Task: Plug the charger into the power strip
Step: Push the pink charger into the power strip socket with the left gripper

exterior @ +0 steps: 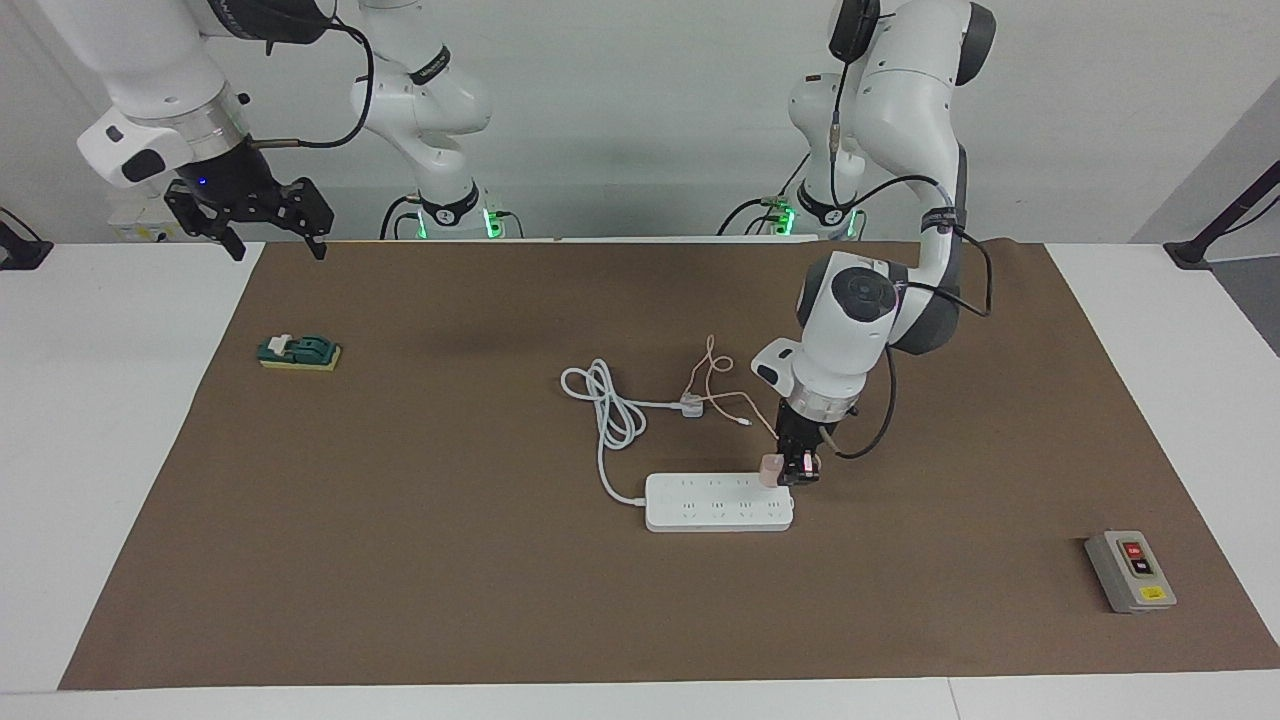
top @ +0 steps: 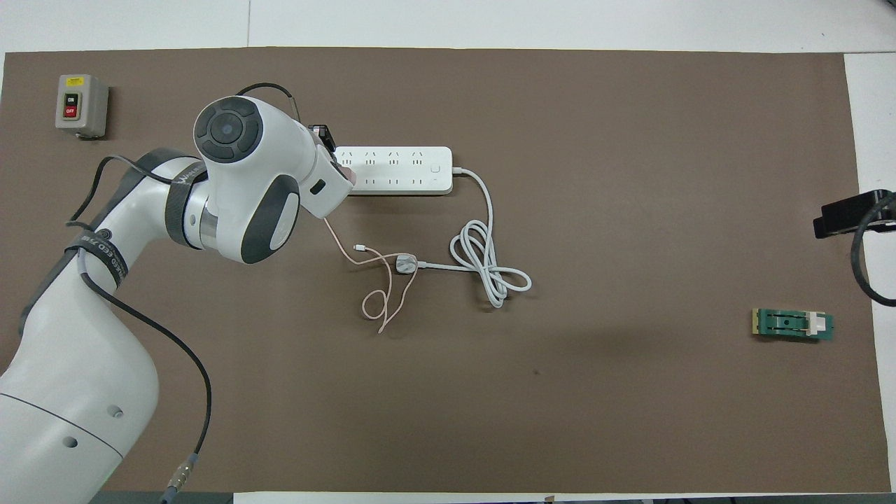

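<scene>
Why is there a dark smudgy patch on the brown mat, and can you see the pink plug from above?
Facing view: the soft dark patch on the brown mat looks like a blurry shadow, probably an arm's. Overhead view: the left arm's white wrist hides the charger almost completely, and a similar faint shadow lies near the green block.

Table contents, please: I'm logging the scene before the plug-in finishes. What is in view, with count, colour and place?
charger: one, pale pink, at the power strip's end, in the left gripper.
power strip: one, white, mid-mat.
white plug: one, nearer the robots than the strip.
grey switch box: one, left arm's end.
green block: one, right arm's end.
brown mat: one, covers the table.
left gripper: shut on the charger.
right gripper: open, waiting above the mat's edge.
</scene>
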`<act>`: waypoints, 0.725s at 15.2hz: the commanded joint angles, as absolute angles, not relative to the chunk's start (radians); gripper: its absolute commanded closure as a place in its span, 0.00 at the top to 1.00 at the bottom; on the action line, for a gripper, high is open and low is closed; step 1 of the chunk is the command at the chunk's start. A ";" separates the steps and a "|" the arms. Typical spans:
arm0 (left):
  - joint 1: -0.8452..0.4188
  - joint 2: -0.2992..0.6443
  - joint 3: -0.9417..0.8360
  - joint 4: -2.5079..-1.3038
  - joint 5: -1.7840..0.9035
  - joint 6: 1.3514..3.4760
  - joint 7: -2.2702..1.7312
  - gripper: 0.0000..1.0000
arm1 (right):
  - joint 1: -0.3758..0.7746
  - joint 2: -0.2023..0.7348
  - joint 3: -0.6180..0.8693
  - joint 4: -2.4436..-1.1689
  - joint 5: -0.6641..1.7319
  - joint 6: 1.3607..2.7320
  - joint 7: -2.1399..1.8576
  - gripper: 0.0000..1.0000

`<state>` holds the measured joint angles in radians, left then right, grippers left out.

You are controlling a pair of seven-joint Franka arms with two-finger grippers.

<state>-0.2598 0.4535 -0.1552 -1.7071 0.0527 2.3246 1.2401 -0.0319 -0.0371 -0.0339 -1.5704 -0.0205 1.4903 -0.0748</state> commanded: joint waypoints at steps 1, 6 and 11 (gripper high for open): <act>-0.291 0.433 -0.135 -1.746 0.049 2.333 1.226 0.00 | -0.044 -0.028 -0.023 -1.554 -0.025 1.471 -0.086 1.00; -0.295 0.468 -0.135 -1.689 0.049 2.286 1.223 0.00 | -0.044 -0.031 -0.023 -1.562 -0.025 1.471 -0.083 1.00; -0.295 0.532 -0.137 -1.605 0.052 2.215 1.229 0.00 | -0.046 -0.032 -0.023 -1.562 -0.025 1.470 -0.084 1.00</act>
